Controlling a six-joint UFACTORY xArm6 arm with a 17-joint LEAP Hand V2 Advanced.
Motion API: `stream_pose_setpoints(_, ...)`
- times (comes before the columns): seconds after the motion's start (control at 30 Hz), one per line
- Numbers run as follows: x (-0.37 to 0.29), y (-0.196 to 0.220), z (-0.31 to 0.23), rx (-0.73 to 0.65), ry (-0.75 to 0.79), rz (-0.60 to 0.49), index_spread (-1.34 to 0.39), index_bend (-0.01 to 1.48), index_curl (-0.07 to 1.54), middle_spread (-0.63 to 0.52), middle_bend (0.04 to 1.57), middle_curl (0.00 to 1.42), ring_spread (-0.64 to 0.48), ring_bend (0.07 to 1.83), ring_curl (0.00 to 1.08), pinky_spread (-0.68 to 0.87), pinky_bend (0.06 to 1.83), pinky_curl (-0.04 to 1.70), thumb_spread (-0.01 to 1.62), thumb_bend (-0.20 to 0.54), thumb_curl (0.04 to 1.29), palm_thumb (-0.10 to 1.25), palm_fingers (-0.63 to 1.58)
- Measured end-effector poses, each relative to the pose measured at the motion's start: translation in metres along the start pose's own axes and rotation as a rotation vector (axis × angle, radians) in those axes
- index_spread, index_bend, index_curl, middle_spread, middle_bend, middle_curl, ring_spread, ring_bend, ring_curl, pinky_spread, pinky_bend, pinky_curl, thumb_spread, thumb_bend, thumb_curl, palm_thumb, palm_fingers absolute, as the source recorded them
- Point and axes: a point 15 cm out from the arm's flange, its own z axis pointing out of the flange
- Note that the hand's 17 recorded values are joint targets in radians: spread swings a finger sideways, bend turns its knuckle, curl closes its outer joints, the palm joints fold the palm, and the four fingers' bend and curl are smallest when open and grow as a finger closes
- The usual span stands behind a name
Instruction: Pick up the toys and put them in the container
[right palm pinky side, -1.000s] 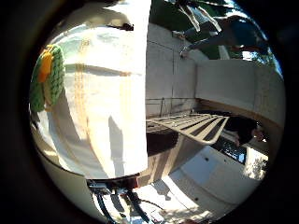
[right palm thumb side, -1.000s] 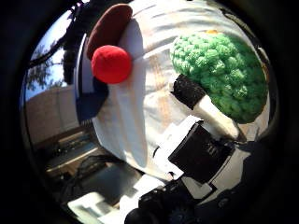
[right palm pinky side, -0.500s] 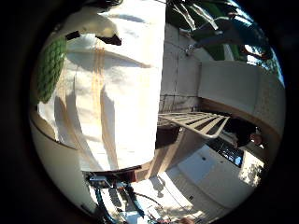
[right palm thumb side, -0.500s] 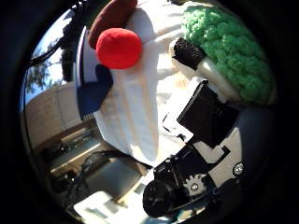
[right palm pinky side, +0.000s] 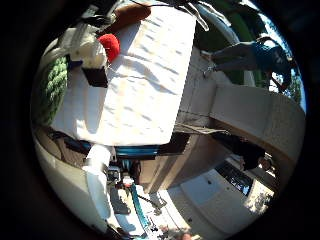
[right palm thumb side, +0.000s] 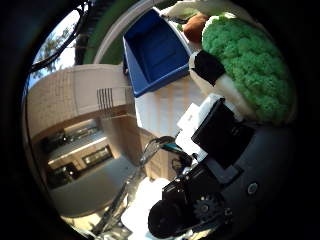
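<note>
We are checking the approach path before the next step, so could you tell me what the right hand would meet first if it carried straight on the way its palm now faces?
Probably the green crocheted toy: it fills much of the thumb side view, close against the right hand and one fingertip. Beyond lie the white cloth and blue container; depth is unclear.

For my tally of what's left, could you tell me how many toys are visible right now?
3: a green crocheted toy against the hand's fingers, a red ball on the white cloth, and a brown toy beside the blue container. Others may be hidden.
</note>
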Motion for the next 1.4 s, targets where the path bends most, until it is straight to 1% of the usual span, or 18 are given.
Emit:
stream_pose_setpoints(0.13, -0.065, -0.031, -0.027, 0.048, 0.0, -0.077, -0.76, 0.75, 0.27, -0.23, 1.15, 0.98, -0.08, 1.43, 0.77, 0.16, 1.57, 0.65, 1.19, -0.013, 0.57, 1.01, 0.96)
stream_pose_setpoints(0.23, -0.089, -0.06, -0.024, 0.035, 0.001, -0.094, -0.78, 0.77, 0.28, -0.23, 1.16, 1.0, -0.08, 1.44, 0.77, 0.15, 1.57, 0.66, 1.2, -0.014, 0.58, 1.0, 0.94)
stream_pose_setpoints(0.4, -0.112, -0.142, -0.001, 0.06, 0.001, -0.086, -0.8, 0.79, 0.3, -0.23, 1.17, 1.01, -0.08, 1.46, 0.77, 0.15, 1.58, 0.67, 1.2, -0.017, 0.59, 0.99, 0.92)
stream_pose_setpoints(0.43, -0.114, -0.157, 0.005, 0.076, 0.001, -0.081, -0.81, 0.8, 0.31, -0.23, 1.17, 1.02, -0.08, 1.47, 0.77, 0.14, 1.59, 0.68, 1.2, -0.042, 0.58, 0.93, 0.91)
stream_pose_setpoints(0.53, -0.121, -0.203, 0.024, 0.141, -0.001, -0.065, -0.82, 0.81, 0.34, -0.23, 1.17, 1.02, -0.07, 1.49, 0.77, 0.15, 1.57, 0.7, 1.22, -0.034, 0.56, 0.88, 0.87)
stream_pose_setpoints(0.63, -0.121, -0.234, 0.056, 0.138, 0.0, -0.052, -0.77, 0.79, 0.37, -0.2, 1.12, 0.98, -0.04, 1.43, 0.73, 0.18, 1.53, 0.69, 1.22, -0.033, 0.54, 0.85, 0.79)
stream_pose_setpoints(0.67, -0.118, -0.24, 0.069, 0.118, 0.002, -0.051, -0.72, 0.77, 0.38, -0.18, 1.06, 0.95, -0.01, 1.37, 0.7, 0.2, 1.51, 0.68, 1.23, -0.033, 0.53, 0.83, 0.74)
stream_pose_setpoints(0.7, -0.114, -0.243, 0.082, 0.091, 0.004, -0.048, -0.63, 0.74, 0.39, -0.17, 0.88, 0.9, 0.01, 1.32, 0.69, 0.22, 1.51, 0.69, 1.23, -0.033, 0.52, 0.82, 0.49)
stream_pose_setpoints(0.73, -0.11, -0.243, 0.093, 0.063, 0.005, -0.052, -0.53, 0.73, 0.43, -0.14, 0.7, 0.84, 0.06, 1.25, 0.7, 0.25, 1.46, 0.72, 1.22, -0.037, 0.51, 0.8, 0.09)
stream_pose_setpoints(0.77, -0.105, -0.244, 0.104, 0.034, 0.006, -0.069, -0.51, 0.72, 0.43, -0.12, 0.63, 0.79, 0.09, 1.18, 0.68, 0.27, 1.43, 0.71, 1.21, -0.036, 0.51, 0.8, -0.06)
stream_pose_setpoints(0.8, -0.103, -0.242, 0.111, 0.007, 0.006, -0.089, -0.45, 0.66, 0.39, -0.08, 0.5, 0.7, 0.15, 0.99, 0.57, 0.31, 1.29, 0.62, 1.21, -0.031, 0.5, 0.79, -0.2)
stream_pose_setpoints(0.83, -0.102, -0.241, 0.115, -0.018, 0.005, -0.108, -0.44, 0.64, 0.37, -0.06, 0.47, 0.67, 0.17, 0.93, 0.53, 0.32, 1.27, 0.6, 1.2, -0.034, 0.49, 0.78, -0.2)
stream_pose_setpoints(0.9, -0.099, -0.24, 0.12, -0.06, 0.002, -0.14, -0.44, 0.53, 0.32, 0.0, 0.32, 0.58, 0.22, 0.74, 0.43, 0.36, 1.15, 0.51, 1.19, -0.029, 0.48, 0.78, -0.26)
stream_pose_setpoints(0.93, -0.097, -0.238, 0.12, -0.073, 0.0, -0.153, -0.44, 0.47, 0.3, 0.01, 0.27, 0.55, 0.24, 0.69, 0.39, 0.38, 1.11, 0.48, 1.18, -0.029, 0.48, 0.78, -0.25)
stream_pose_setpoints(1.07, -0.079, -0.234, 0.104, -0.066, -0.007, -0.171, -0.46, 0.31, 0.26, 0.07, 0.14, 0.46, 0.29, 0.56, 0.33, 0.43, 1.0, 0.41, 1.15, -0.028, 0.46, 0.77, -0.18)
stream_pose_setpoints(1.13, -0.065, -0.23, 0.085, -0.034, -0.008, -0.172, -0.46, 0.25, 0.25, 0.09, 0.12, 0.42, 0.31, 0.52, 0.32, 0.45, 0.96, 0.39, 1.14, -0.029, 0.45, 0.77, -0.15)
stream_pose_setpoints(1.23, -0.048, -0.217, 0.06, -0.012, -0.005, -0.175, -0.46, 0.22, 0.25, 0.1, 0.12, 0.38, 0.31, 0.49, 0.31, 0.46, 0.93, 0.36, 1.12, -0.028, 0.45, 0.77, -0.12)
stream_pose_setpoints(1.4, -0.008, -0.193, 0.019, 0.03, 0.004, -0.158, -0.43, 0.17, 0.26, 0.08, 0.16, 0.34, 0.31, 0.46, 0.3, 0.48, 0.84, 0.31, 1.11, -0.029, 0.43, 0.77, -0.03)
